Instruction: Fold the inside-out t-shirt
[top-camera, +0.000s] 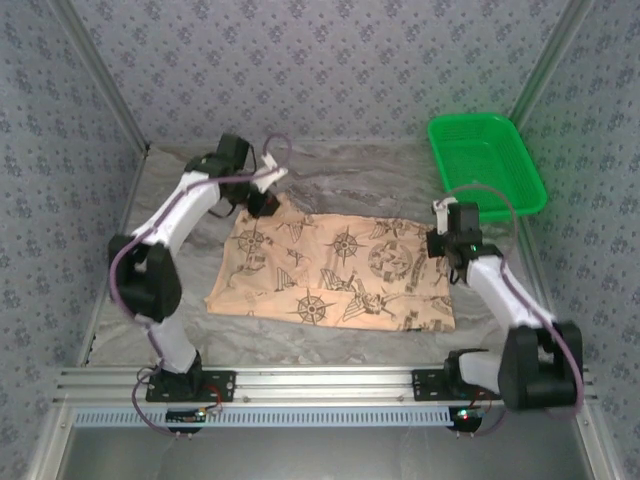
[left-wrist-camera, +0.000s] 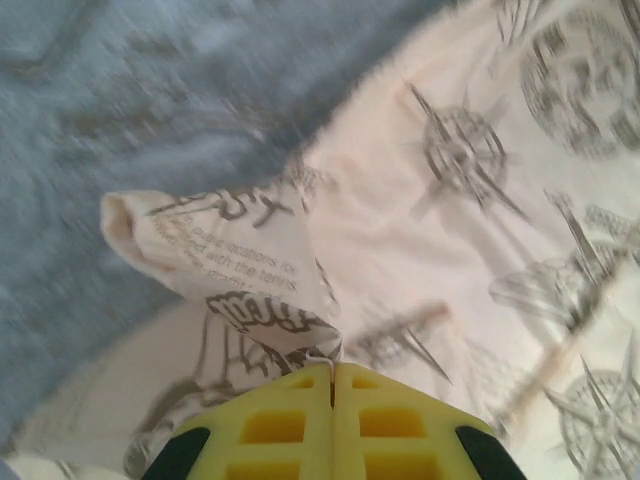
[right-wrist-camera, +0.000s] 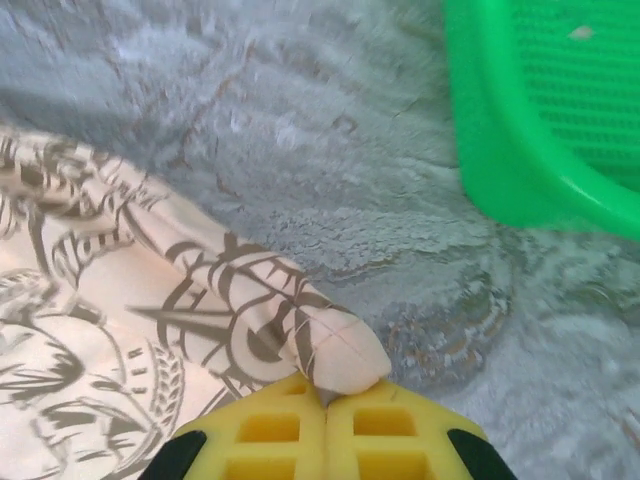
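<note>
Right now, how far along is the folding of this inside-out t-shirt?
Done: the t-shirt is spread out, its far edge lifted off the table, print showing. In hand: the left end effector is shut on a pinch of fabric at its far left corner, and the right end effector is shut on the far right corner. Left: it looks like one wide sheet, so the actual folds appear not yet made.

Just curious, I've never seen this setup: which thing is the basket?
Look at the grey marbled table, far right corner, beyond the printed t-shirt. The basket sits there: shallow, rectangular, bright green plastic mesh, unlike the soft tan cloth.
</note>
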